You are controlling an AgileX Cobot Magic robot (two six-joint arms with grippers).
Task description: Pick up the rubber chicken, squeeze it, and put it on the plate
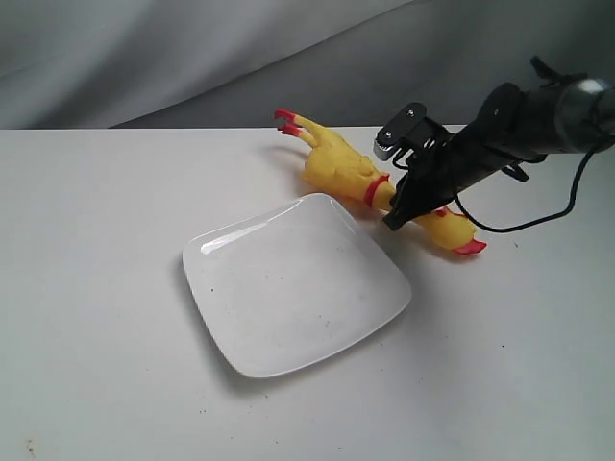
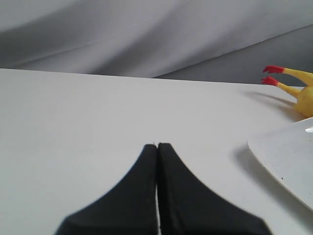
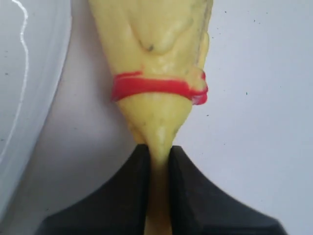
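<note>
Right hand (image 3: pixel 159 151) pinching rubber chicken (image 3: pixel 156 49), left hand (image 2: pixel 157 145) pressed together, glossy square plate (image 1: pixel 288 288)

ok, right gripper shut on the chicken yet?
Shut on it. The right gripper pinches the chicken by the neck, rubber squashed thin between its fingers.

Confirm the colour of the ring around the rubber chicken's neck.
Red ring, on the yellow rubber chicken; shows best in the right wrist view.
</note>
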